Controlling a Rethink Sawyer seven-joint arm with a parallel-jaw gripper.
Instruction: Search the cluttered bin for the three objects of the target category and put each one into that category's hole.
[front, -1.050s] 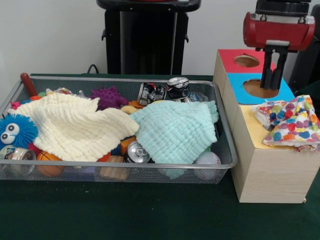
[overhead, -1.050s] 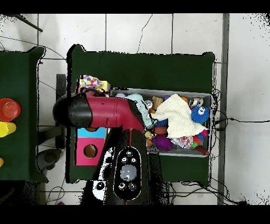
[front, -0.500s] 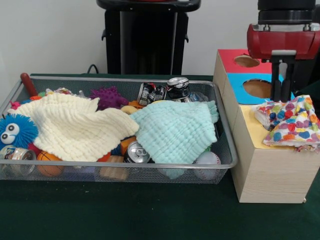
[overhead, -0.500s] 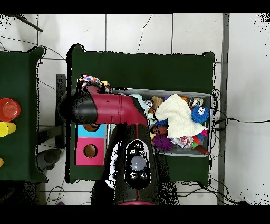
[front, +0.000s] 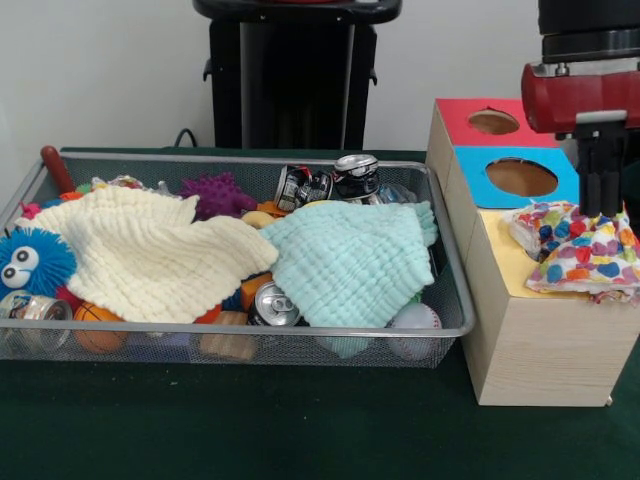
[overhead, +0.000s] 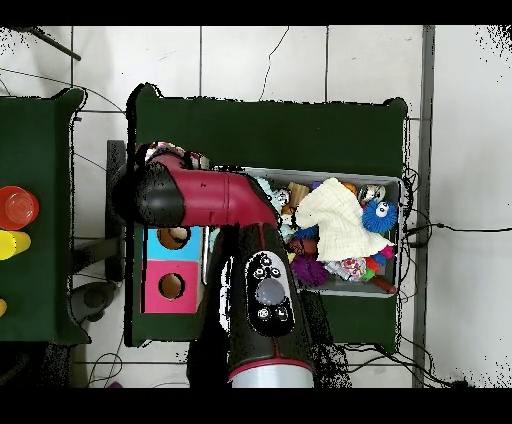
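— Over the box (front: 520, 340), at its near end: that's where the gripper (front: 603, 208) hangs, tips right at the top fold of the spotted cloth (front: 585, 252).

— Is it holding the cloth?

— I can't tell. The jaws show as one dark block from the front, and the arm (overhead: 210, 198) hides them from overhead. Whether the tips touch the fabric or stop just above it isn't clear either.

— Where does the cloth lie?

— Bunched on the yellow panel, beside the blue hole (front: 521, 177), with one edge drooping over the box's side. The red hole (front: 493, 122) lies further back. No yellow hole shows, so I'd guess the cloth is covering it.

— So cloths are the category?

— That's my reading. This looks like the drop-off step for the first one, and it isn't through yet.

— And next?

— Probably a push down through the opening, or a regrasp nearer the middle so that the hanging edge follows. The fabric could catch on the rim.

— The others?

— A cream cloth (front: 150, 255) and a mint cloth (front: 345, 260) lie spread on top of the clutter in the bin (front: 240, 328).
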